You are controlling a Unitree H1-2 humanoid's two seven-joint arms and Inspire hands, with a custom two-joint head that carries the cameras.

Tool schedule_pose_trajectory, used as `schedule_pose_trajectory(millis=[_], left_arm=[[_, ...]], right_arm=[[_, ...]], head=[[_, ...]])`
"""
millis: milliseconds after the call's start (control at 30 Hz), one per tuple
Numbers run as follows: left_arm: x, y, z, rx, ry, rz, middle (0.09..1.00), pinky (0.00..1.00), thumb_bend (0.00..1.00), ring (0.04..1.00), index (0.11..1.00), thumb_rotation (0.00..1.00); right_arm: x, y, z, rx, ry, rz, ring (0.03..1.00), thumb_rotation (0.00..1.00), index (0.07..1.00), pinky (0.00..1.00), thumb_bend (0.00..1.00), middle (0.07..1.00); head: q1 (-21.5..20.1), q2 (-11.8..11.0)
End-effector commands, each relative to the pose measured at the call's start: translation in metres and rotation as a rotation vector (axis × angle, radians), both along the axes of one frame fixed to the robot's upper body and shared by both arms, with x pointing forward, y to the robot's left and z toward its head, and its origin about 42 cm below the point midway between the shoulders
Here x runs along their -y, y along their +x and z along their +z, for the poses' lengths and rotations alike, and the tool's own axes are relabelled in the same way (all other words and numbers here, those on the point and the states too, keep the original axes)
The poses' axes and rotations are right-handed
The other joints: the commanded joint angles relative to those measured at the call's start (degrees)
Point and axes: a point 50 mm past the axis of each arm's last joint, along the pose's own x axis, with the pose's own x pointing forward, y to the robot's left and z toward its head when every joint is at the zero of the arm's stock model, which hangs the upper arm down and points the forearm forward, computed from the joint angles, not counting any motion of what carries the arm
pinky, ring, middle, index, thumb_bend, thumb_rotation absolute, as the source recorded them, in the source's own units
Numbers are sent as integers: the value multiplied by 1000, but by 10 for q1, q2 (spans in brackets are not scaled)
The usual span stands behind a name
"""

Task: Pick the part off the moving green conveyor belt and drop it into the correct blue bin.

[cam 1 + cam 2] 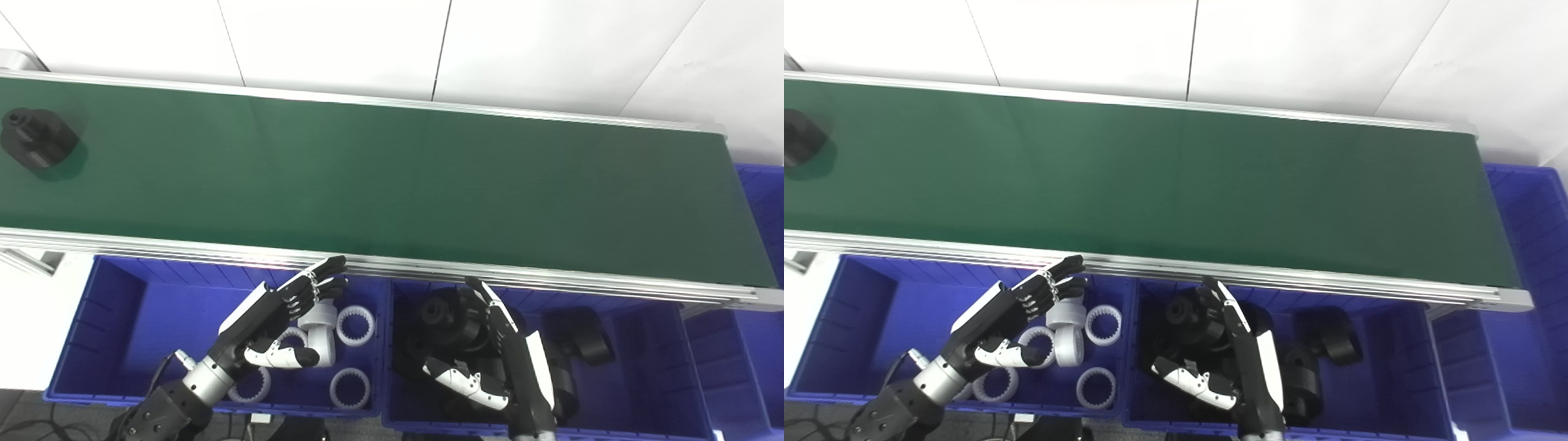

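Observation:
A black round part (pixel 38 138) lies on the green conveyor belt (pixel 392 184) at its far left; in the right eye view it is cut by the left edge (pixel 799 144). My left hand (pixel 278 315) is open and empty over the left blue bin (pixel 128 306), which holds several white toothed rings (pixel 355 324). My right hand (pixel 502 349) is open and empty over the middle blue bin (pixel 649 343), which holds several black parts (pixel 585 343). Both hands hover just below the belt's near rail.
The belt's metal near rail (pixel 429 269) runs between hands and belt. Another blue bin (pixel 762 202) stands past the belt's right end. A white wall lies behind the belt.

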Motion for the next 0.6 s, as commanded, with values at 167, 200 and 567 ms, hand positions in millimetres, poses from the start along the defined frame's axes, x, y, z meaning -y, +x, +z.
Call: schedule_pose_trajectory(millis=[167, 200, 567], left_arm=[[0, 7, 7, 42, -16, -2, 948, 885, 806, 898, 929, 501], [0, 7, 7, 44, -16, -4, 949, 884, 803, 899, 929, 503], [0, 6, 6, 38, -19, 4, 946, 879, 812, 898, 925, 505]], right_arm=[[-2, 1, 7, 65, 26, -6, 847, 393, 892, 819, 779, 846], [-2, 1, 7, 63, 26, -6, 846, 392, 892, 820, 780, 845], [-2, 1, 7, 65, 21, -3, 845, 390, 892, 817, 775, 846]], head=[[1, -1], [1, -1], [2, -2]])
